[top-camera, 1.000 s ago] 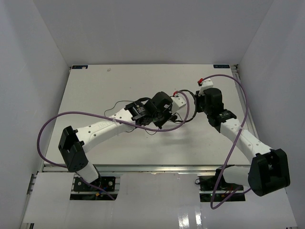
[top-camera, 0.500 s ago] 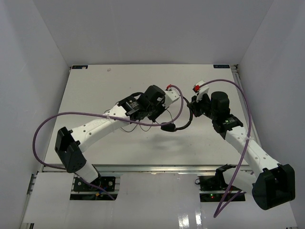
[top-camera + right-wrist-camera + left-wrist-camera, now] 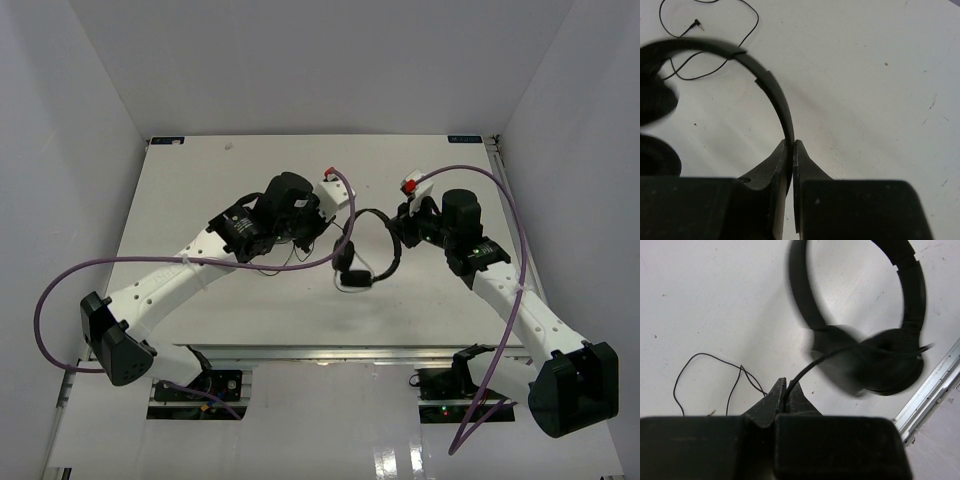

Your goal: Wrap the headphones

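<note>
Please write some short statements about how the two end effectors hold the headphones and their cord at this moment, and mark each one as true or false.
1. The left end effector is shut on the thin cord. True.
2. The right end effector is open and holds nothing. False: it is shut on the headband of the headphones.
3. The cord's plug lies on the table, in neither end effector. True.
4. The cord is wound tightly around the headband. False: the headband is bare, and the slack cord lies in loose loops on the table.
</note>
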Controlling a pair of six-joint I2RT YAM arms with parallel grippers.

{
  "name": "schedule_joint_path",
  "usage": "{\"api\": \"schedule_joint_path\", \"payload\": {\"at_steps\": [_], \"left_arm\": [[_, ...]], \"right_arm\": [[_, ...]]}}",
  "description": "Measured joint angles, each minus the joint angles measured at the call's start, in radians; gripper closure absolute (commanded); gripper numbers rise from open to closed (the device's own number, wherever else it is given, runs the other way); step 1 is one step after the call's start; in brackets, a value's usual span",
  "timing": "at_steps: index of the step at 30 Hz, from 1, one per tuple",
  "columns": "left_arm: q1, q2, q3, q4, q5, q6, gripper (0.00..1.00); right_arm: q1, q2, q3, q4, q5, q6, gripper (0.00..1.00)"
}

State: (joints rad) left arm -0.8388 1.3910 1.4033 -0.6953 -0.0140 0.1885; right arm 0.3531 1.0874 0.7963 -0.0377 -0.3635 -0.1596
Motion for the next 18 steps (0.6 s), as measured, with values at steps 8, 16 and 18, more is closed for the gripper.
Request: {"api": "schedule_joint_path", "payload": {"at_steps": [8, 16, 18], "left_arm": [[0.017, -0.022, -0.020, -0.010, 0.021, 0.011, 1.00], [0.018, -0.024, -0.042, -0.004, 0.025, 0.018, 1.00], [0.018, -0.022, -0.049, 0.016, 0.025, 0.018, 1.00]], "right_arm": [[-0.001, 0.001, 0.000, -0.048, -0.045, -0.009, 0.92], [-0.005, 0.002, 0.010, -0.081, -0.125, -0.007, 0.92], [-0.005, 0.002, 0.021, -0.089, -0.156, 0.004, 0.92]]}}
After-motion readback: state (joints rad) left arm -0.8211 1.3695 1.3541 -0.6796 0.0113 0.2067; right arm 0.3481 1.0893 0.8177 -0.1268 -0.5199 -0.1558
